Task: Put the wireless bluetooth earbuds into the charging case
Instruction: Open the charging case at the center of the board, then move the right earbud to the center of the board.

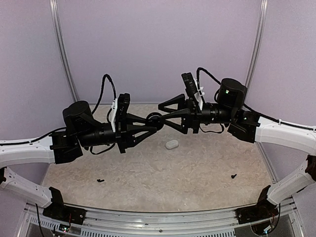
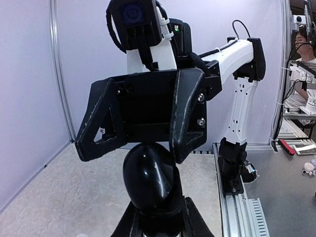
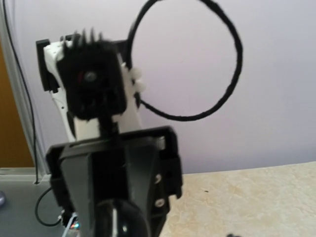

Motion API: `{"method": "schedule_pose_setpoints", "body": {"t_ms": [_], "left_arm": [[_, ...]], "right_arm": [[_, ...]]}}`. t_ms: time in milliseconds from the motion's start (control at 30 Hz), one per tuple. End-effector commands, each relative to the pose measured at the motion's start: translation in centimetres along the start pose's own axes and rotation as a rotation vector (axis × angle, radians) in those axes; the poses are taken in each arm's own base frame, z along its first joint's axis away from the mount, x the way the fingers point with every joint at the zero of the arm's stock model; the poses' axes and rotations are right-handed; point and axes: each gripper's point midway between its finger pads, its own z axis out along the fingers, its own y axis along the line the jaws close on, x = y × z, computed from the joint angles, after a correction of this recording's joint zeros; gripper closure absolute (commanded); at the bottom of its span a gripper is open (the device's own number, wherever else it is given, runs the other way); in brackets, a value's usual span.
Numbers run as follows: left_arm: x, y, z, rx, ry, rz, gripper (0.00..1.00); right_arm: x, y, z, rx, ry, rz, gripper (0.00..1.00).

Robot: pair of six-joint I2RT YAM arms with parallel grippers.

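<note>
The left end effector (image 1: 154,122) pinches the black rounded charging case; the right end effector (image 1: 162,114) stands spread at it. A white oval thing lies on the desk (image 1: 197,187) at five o'clock below them. A mistimed handover could drop the case onto the desk.

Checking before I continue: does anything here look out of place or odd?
Two black bits lie loose on the table, one near-left, one near-right. A white oval thing sits alone while the left hand holds the black rounded case in mid-air. The black bits are the earbuds.
</note>
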Motion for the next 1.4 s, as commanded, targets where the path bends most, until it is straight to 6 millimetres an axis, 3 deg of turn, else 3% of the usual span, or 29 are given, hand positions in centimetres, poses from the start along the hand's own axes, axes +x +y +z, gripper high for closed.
{"method": "schedule_pose_setpoints", "body": {"t_ms": [0, 333, 533, 700, 833, 1067, 1367], "left_arm": [[-0.5, -1.1, 0.2, 0.04, -0.003, 0.036, 0.97], [-0.8, -0.6, 0.2, 0.012, -0.016, -0.005, 0.98], [-0.9, 2.9, -0.6, -0.102, -0.029, -0.123, 1.0], [-1.2, 6.1, -2.2, -0.187, -0.054, -0.206, 1.0], [-1.0, 8.7, -3.8, -0.285, -0.061, -0.248, 1.0], [-1.5, 12.9, -7.6, -0.477, -0.074, -0.267, 1.0], [-2.1, 15.6, -10.9, -0.625, -0.082, -0.269, 1.0]], "right_arm": [[-1.9, -1.6, -0.4, 0.09, -0.037, -0.019, 0.42], [-1.3, -2.4, -0.7, 0.122, -0.016, -0.024, 0.42], [-3.0, -2.3, -2.4, 0.15, -0.027, -0.096, 0.37], [-2.1, -3.6, -3.8, 0.23, -0.005, -0.128, 0.35], [1.3, -5.0, -3.1, 0.244, 0.05, -0.071, 0.37], [8.3, -6.2, 0.8, 0.164, 0.157, 0.036, 0.44], [18.0, -6.5, 8.9, 0.067, 0.338, 0.029, 0.5]]}}
